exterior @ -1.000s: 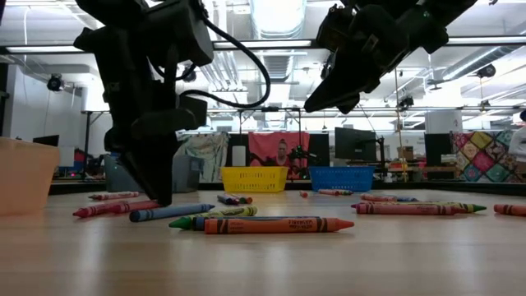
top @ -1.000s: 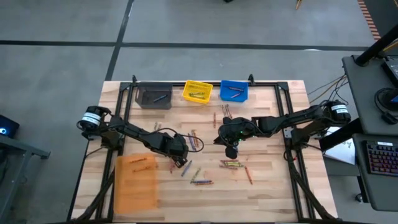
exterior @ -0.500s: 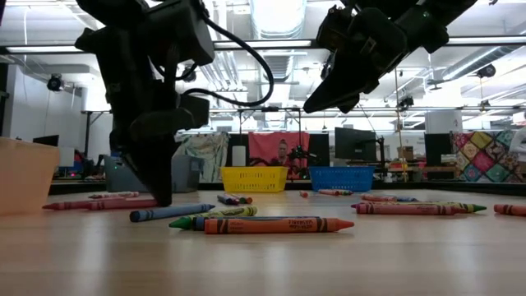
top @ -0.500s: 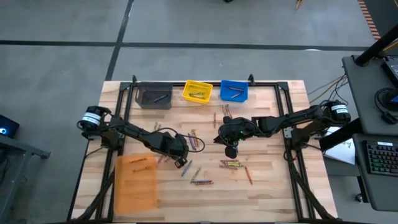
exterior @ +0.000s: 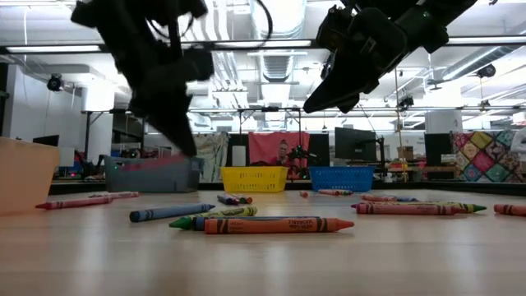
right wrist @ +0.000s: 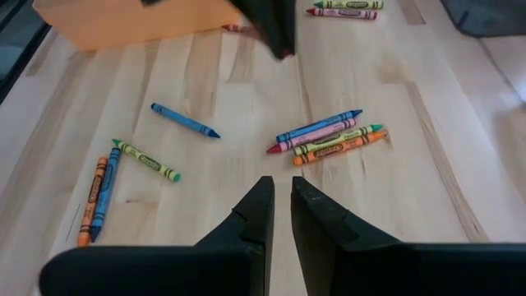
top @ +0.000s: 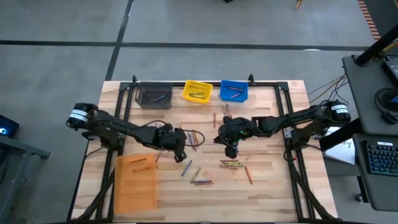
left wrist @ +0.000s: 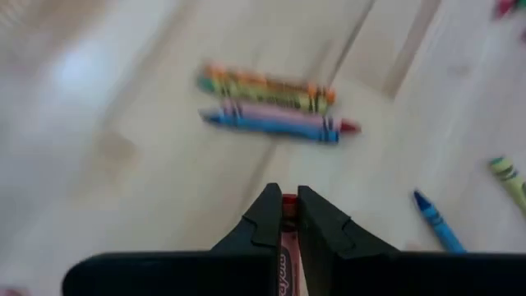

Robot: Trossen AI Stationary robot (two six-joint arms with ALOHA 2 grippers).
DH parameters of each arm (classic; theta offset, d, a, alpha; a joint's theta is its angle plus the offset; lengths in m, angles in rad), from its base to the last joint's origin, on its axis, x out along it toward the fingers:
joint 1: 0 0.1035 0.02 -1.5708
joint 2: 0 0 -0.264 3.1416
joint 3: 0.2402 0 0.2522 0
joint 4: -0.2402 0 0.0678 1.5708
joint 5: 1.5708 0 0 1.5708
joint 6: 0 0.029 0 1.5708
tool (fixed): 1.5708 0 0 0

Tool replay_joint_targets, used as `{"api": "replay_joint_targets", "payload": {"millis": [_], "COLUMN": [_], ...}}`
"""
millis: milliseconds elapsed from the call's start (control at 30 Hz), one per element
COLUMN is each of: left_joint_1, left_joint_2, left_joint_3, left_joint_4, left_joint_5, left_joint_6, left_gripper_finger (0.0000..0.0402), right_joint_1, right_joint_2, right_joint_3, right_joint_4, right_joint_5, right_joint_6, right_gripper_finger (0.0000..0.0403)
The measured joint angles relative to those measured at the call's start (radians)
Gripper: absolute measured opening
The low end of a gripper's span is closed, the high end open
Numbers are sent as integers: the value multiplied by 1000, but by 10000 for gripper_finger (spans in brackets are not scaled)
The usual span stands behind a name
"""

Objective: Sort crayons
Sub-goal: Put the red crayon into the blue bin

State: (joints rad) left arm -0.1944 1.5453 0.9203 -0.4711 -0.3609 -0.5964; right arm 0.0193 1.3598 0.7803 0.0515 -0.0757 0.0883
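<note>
Slim red wax crayon (left wrist: 288, 238) clamped between the closed jaws of the left gripper (left wrist: 284, 215), pinched near one end with the tip just showing past the fingertips, likely so the stick can drop cleanly into a bin. Lifted clear of the pale wooden tabletop (top: 267, 180). Beyond those jaws, a tight cluster of orange, yellow-green, pink and blue crayons (left wrist: 271, 107) lying side by side; off to one side, a lone blue crayon (left wrist: 436, 220). More loose crayons (exterior: 271, 224) scattered flat across the wood, still unsorted. Beside the left jaws, a translucent orange plastic bin (top: 137, 182); well beyond, along the far edge, a grey bin (top: 154, 97), a yellow mesh bin (top: 197, 91) and a blue bin (top: 234, 90), some already holding sticks. Right gripper (right wrist: 278, 205) hanging above mid-table, jaws nearly together on nothing, waiting.
</note>
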Motion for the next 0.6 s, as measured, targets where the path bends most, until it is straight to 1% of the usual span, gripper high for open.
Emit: {"api": "replay_joint_targets", "payload": {"millis": [67, 133, 300, 400, 500, 600], "left_joint_1": [1, 1, 7, 30, 64, 102], "left_joint_2": [-49, -103, -232, -295, -335, -354], "left_joint_3": [0, 0, 0, -5, -40, -98], "left_joint_4": [21, 79, 300, 463, 644, 814], "left_joint_5": [-30, -41, -27, 64, 175, 226], "left_joint_6": [63, 154, 410, 546, 655, 715], "left_gripper_finger": [0, 0, 0, 0, 0, 0], "right_joint_1": [0, 0, 0, 0, 0, 0], "right_joint_2": [0, 0, 0, 0, 0, 0], "right_joint_3": [0, 0, 0, 0, 0, 0], "right_joint_4": [15, 45, 147, 234, 316, 390], "right_joint_5": [0, 0, 1, 20, 50, 59], "right_joint_6": [-6, -13, -41, -65, -100, -154], "right_gripper_finger": [34, 34, 34, 34, 34, 34]}}
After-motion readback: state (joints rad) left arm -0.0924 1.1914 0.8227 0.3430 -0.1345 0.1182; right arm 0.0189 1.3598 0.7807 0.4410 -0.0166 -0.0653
